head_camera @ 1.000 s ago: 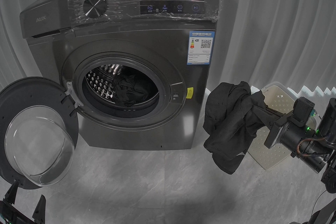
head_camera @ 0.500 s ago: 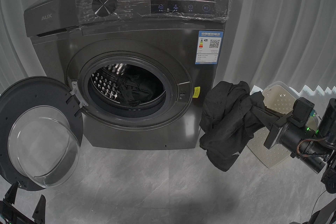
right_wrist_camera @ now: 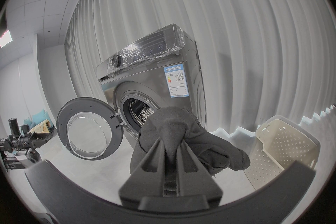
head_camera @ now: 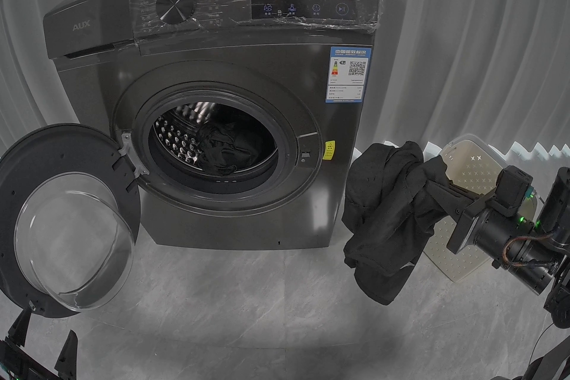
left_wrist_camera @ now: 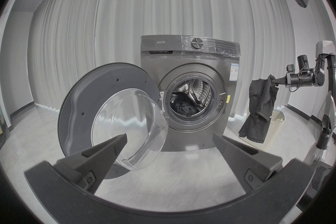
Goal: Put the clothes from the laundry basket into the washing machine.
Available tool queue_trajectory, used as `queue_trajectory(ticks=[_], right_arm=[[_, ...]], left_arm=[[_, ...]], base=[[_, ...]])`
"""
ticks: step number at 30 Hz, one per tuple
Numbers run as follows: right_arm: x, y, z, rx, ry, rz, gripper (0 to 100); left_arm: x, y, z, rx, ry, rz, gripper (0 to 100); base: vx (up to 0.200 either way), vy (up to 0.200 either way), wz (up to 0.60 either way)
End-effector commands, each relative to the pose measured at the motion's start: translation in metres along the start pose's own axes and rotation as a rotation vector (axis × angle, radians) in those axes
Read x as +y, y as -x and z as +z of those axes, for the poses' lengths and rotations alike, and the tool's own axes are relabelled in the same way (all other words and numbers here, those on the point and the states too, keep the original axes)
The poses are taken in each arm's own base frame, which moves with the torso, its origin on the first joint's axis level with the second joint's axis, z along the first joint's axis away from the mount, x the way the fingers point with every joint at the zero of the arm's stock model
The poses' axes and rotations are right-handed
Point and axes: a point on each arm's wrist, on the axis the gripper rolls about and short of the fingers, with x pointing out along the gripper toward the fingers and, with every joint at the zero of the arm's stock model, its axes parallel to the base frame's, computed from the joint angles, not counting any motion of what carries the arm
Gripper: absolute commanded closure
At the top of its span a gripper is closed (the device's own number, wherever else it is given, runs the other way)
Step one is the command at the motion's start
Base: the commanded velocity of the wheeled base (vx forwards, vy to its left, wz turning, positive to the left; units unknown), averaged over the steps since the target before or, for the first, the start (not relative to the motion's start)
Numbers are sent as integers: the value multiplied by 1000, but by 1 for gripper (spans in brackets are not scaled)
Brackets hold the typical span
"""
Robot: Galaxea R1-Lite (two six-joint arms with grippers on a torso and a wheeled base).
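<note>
Still, nothing much changes: the right gripper (right_wrist_camera: 170, 146) keeps the black garment (head_camera: 389, 221) pinched, right of the open washing machine (head_camera: 237, 60), not loaded yet.

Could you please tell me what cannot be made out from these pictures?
- Laundry basket: head view, the held black garment covers its near side; leftover clothes cannot be ruled out.
- Clothes in the drum: head view, dark and shadowed; their number is unclear.
- Right gripper: head view, its tips are buried in the garment.
- Left gripper: head view, cut off by the bottom edge.
</note>
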Motion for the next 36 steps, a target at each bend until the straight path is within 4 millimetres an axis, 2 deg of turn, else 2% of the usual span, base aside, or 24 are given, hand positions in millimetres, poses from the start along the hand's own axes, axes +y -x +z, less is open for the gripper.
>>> queue_trajectory(ticks=[1, 13, 15, 16, 23, 31, 36], right_arm=[[0, 0, -2, 9, 1, 0, 100], [1, -1, -3, 14, 3, 1, 100], [5, -1, -5, 22, 6, 16, 100], [13, -3, -11, 44, 6, 51, 100], [22, -12, 0, 4, 2, 78, 100], [32, -27, -6, 26, 3, 102, 100], [37, -48, -7, 19, -4, 78, 100]], left_arm=[[0, 0, -4, -1, 0, 0, 0], [0, 0, -4, -1, 0, 0, 0], [0, 0, -5, -1, -1, 2, 0], [0, 0, -5, -1, -7, 3, 0], [0, 0, -5, -1, -7, 5, 0], [0, 0, -5, -3, -27, 0, 0], [-1, 0, -4, -3, -50, -33, 0]], base=[[0, 200, 0], [0, 200, 0], [0, 200, 0], [0, 200, 0], [0, 0, 0], [0, 0, 0], [0, 0, 0]])
